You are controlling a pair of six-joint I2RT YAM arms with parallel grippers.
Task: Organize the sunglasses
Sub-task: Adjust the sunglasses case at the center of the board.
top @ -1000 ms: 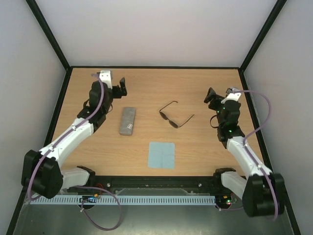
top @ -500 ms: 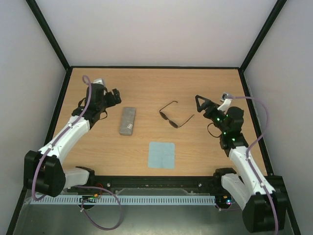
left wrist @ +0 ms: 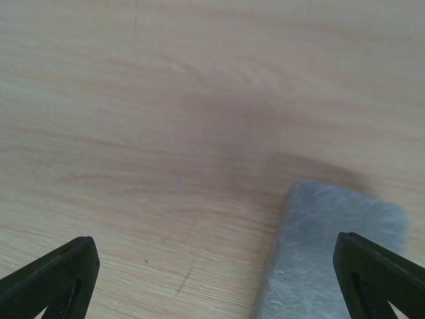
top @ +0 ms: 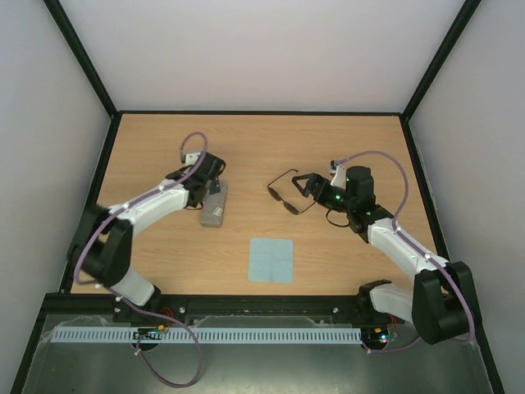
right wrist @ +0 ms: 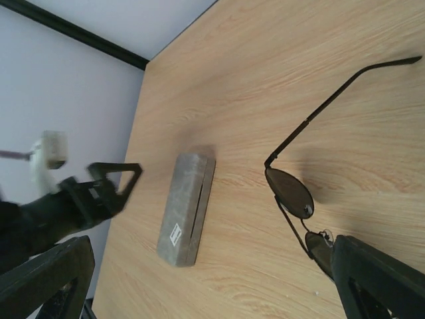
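Grey case (top: 214, 205) and sunglasses (top: 283, 199): both arms have swung inward to them, left gripper (top: 215, 185) and right gripper (top: 302, 187) wide open, empty, grasps pending.

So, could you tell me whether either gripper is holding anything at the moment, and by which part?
Nothing is held. The left gripper is open by the case, and the right gripper is open by the sunglasses.

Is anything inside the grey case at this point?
The grey case lies shut on the table, so its inside is hidden. The sunglasses lie unfolded on the wood beside it, outside it.
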